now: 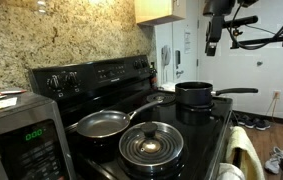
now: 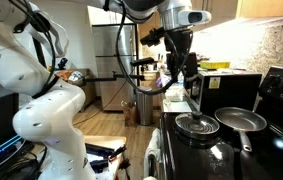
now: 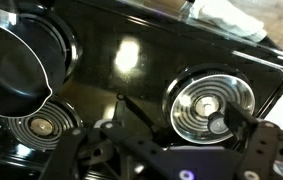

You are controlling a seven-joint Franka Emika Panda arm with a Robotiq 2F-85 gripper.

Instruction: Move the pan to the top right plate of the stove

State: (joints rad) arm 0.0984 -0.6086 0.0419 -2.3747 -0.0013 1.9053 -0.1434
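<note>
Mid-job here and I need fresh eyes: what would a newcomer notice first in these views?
The shiny pan on the black stove stands out first, beside a glass lid lying on a coil burner in an exterior view. A saucepan sits farther along, and the open, empty pincer hangs high above the stove. The wrist view shows a bare chrome-ringed burner next to that saucepan.

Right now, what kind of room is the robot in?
Probably a home kitchen: a black stove with a silvery pan and a black saucepan on it, a stone backsplash behind, and a microwave beside it.
</note>
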